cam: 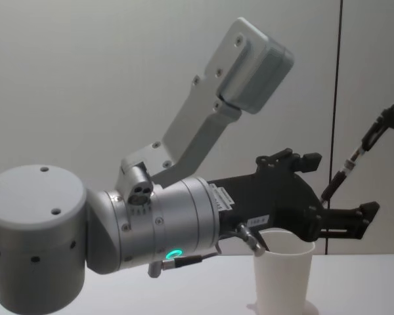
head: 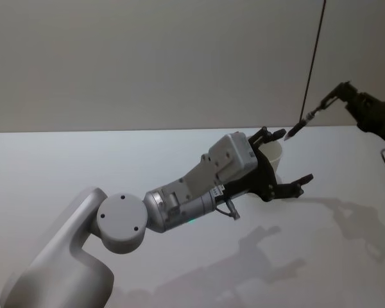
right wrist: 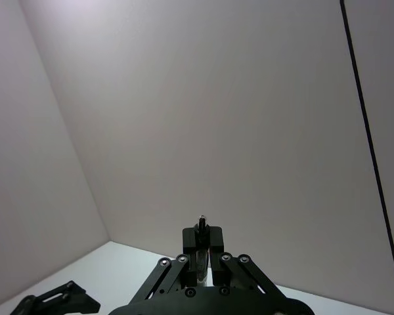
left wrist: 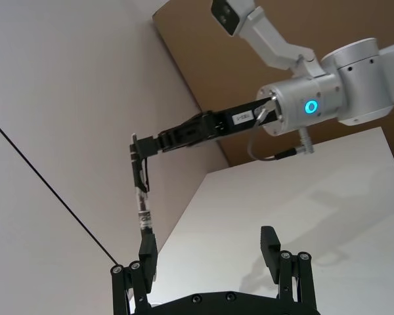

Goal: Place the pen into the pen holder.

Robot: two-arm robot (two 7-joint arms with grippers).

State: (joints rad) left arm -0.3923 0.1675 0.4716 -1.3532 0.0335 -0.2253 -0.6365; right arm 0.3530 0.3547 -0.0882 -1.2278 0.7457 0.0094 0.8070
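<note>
The pen (cam: 351, 161) is pinched by the right gripper (cam: 389, 118); beneath its tip, the cup (cam: 282, 272) is below and behind the open left gripper's (head: 287, 162) palm. Insertion remains.

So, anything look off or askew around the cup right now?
Nothing is spilled or damaged. The pen holder stands upright on the table. The right gripper, shut, holds the pen tilted in the air beside the open left gripper, not yet in the holder.
</note>
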